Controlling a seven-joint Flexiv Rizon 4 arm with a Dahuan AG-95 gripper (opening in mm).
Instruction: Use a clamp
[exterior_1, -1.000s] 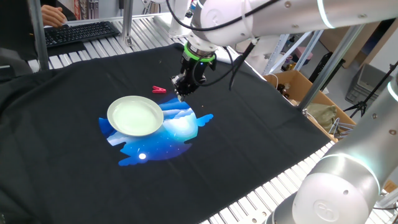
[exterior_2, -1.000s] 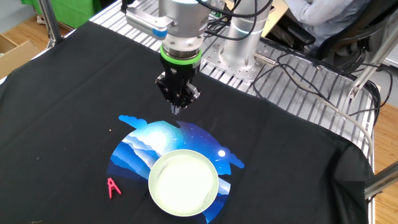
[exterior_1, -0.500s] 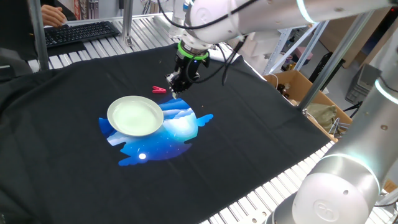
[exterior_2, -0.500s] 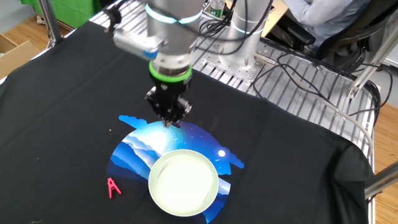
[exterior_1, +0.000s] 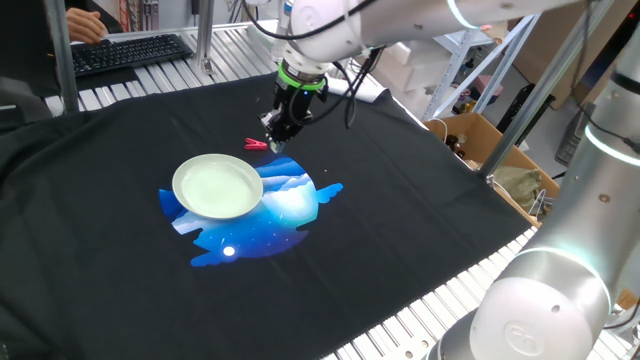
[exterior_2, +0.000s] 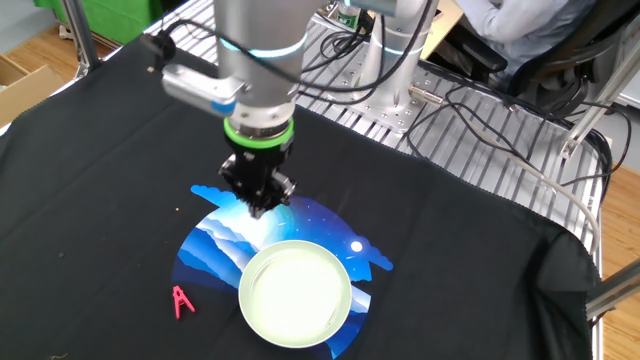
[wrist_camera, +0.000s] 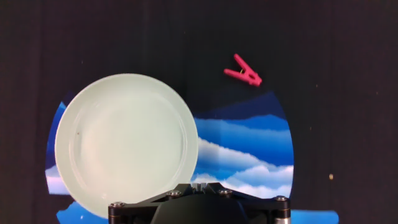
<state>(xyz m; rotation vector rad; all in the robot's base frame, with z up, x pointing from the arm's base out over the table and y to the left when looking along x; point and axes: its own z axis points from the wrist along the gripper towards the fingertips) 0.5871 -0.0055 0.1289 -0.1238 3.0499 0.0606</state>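
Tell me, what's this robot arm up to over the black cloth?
The arm's end effector hangs above the black cloth, over the blue printed picture, holding nothing. The little red clamp lies untouched on the cloth, just off the picture's edge and apart from the pale green plate, which looks empty. The clamp has not been picked up yet. The fingers are shut.
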